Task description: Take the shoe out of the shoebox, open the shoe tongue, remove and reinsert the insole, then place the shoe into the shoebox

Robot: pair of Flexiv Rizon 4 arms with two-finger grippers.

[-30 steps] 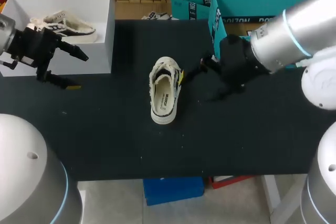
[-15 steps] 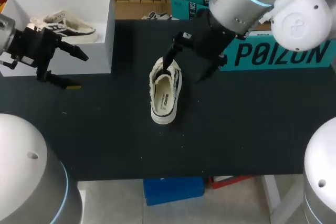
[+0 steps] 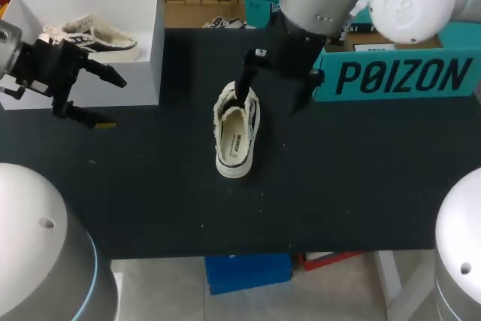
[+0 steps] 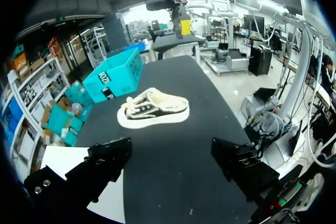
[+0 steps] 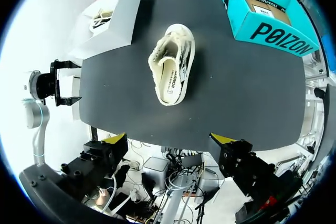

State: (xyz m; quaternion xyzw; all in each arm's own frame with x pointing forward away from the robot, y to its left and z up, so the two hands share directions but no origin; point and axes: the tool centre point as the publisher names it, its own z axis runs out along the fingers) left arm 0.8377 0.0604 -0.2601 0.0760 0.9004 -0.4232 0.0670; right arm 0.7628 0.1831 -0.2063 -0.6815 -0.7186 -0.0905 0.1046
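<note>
A cream shoe (image 3: 236,133) with black markings lies sole down mid-table, its insole showing; it also appears in the left wrist view (image 4: 153,109) and the right wrist view (image 5: 171,64). My right gripper (image 3: 275,88) hangs open high above the shoe's far end, with nothing between its yellow-tipped fingers (image 5: 116,139). The white shoebox (image 3: 150,50) stands at the far left and holds a second shoe (image 3: 94,35). My left gripper (image 3: 94,97) is open and empty at the box's front edge, pointing toward the cream shoe.
A teal cardboard box (image 3: 394,74) stands at the far right of the black table (image 3: 338,186), close behind my right arm. Seen along my left gripper (image 4: 173,161), that teal box (image 4: 113,76) lies beyond the shoe.
My right arm has swung in from the right to above the shoe's far end, uncovering the teal box. The left arm and the shoe have stayed put.
</note>
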